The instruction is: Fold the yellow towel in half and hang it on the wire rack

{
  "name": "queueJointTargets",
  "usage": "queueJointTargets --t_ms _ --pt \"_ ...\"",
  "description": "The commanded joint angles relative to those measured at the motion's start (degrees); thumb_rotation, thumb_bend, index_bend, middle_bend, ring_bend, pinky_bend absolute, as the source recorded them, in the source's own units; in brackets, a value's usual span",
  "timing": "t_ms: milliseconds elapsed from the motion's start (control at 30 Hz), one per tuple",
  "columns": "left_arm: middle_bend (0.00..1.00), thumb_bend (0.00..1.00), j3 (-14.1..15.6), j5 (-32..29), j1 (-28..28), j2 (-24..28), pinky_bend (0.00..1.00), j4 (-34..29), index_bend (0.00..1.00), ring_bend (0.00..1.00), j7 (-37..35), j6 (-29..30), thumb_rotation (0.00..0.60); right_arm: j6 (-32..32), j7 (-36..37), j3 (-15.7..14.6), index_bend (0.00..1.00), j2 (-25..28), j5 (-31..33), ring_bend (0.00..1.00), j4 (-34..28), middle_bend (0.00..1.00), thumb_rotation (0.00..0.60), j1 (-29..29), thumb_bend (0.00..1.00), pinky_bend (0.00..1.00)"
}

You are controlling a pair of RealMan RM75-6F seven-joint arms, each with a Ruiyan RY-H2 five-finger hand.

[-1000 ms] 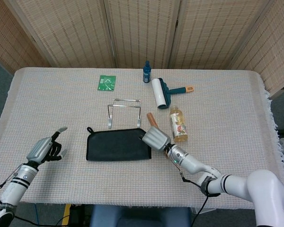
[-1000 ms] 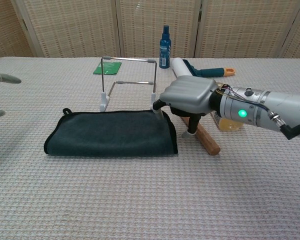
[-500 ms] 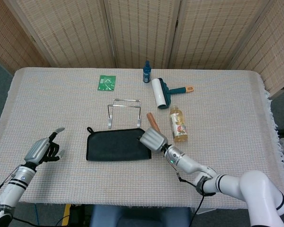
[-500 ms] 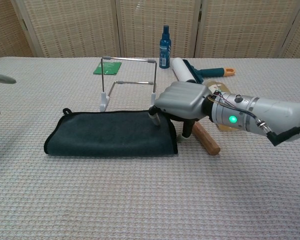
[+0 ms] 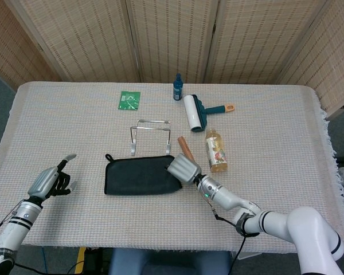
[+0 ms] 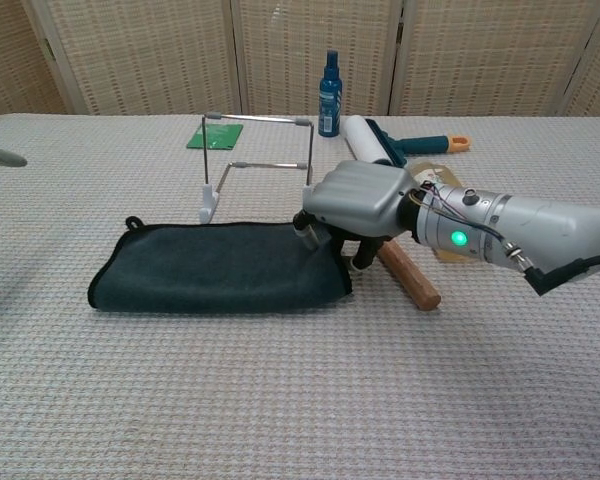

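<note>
Your right hand (image 6: 355, 205) is sitting on the right end of the towel (image 6: 215, 280), fingers curled down onto the cloth near its far right corner. From the chest view the fingertips press into the fabric right at the edge, but I honestly can't tell whether they've actually pinched it or are just resting on it. Heads up: the towel here looks dark, almost black-green, not yellow. It lies flat on the table (image 5: 286, 143), already folded into a long strip with a small hanging loop at its left end, and it sits just in front of the wire rack (image 6: 257, 160). The rack stands upright on its little white feet, and the towel's back edge is right beside those feet.

Your left hand (image 5: 49, 180) is way off on the left side of the table, well apart from the towel, holding nothing. Its fingers are loosely apart with one sticking out forward. In the chest view you only catch a couple of fingertips at the left edge.

Just right of your right hand there's a wooden stick (image 6: 408, 275) lying at a slant, with a small amber bottle (image 5: 215, 150) on its side next to it. Behind those there's a lint roller (image 5: 195, 113) with a teal and orange handle, a blue spray bottle (image 5: 177, 87) standing upright, and a green card (image 5: 129, 99) flat on the cloth behind the rack.
</note>
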Motion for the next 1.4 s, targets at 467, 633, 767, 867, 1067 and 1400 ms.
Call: queueJointTargets --t_ms 467,633,767,867,1067,1400 --pt "0.87 0.46 -0.52 0.34 0.8 1.34 0.92 -1.4 0.06 0.83 0.54 1.66 0.6 11.26 5.35 6.29 0.6 5.35 -0.61 1.0 -9.6 0.92 0.6 -1.5 0.58 1.0" --pt "0.87 0.46 -0.52 0.38 0.96 1.84 0.92 -1.95 0.06 0.83 1.05 1.88 0.6 13.99 2.92 9.74 0.6 8.87 0.44 1.0 -15.42 0.92 0.6 -1.61 0.58 1.0" --pt "0.87 0.46 -0.51 0.57 1.19 2.04 0.92 -2.27 0.06 0.83 1.03 2.24 0.6 15.71 1.21 12.7 0.6 11.56 2.02 1.0 -20.15 0.93 0.6 -1.78 0.58 1.0" --pt "0.87 0.46 -0.44 0.74 1.35 2.1 0.92 -2.32 0.06 0.83 0.87 2.38 0.6 16.54 -1.14 14.64 0.6 14.04 3.08 1.0 -23.77 0.93 0.6 -1.79 0.58 1.0" --pt "0.87 0.46 -0.29 1.27 1.59 2.1 0.92 -2.2 0.06 0.83 0.21 2.59 0.6 16.88 -5.16 16.7 0.6 17.15 5.78 1.0 -28.54 0.93 0.6 -1.9 0.58 1.0" --pt "0.87 0.46 0.35 2.3 2.24 2.74 0.92 -2.01 0.06 0.83 -1.25 2.87 0.6 14.8 -12.06 18.85 0.6 16.28 12.79 1.0 -27.81 0.93 0.6 0.64 0.58 1.0"
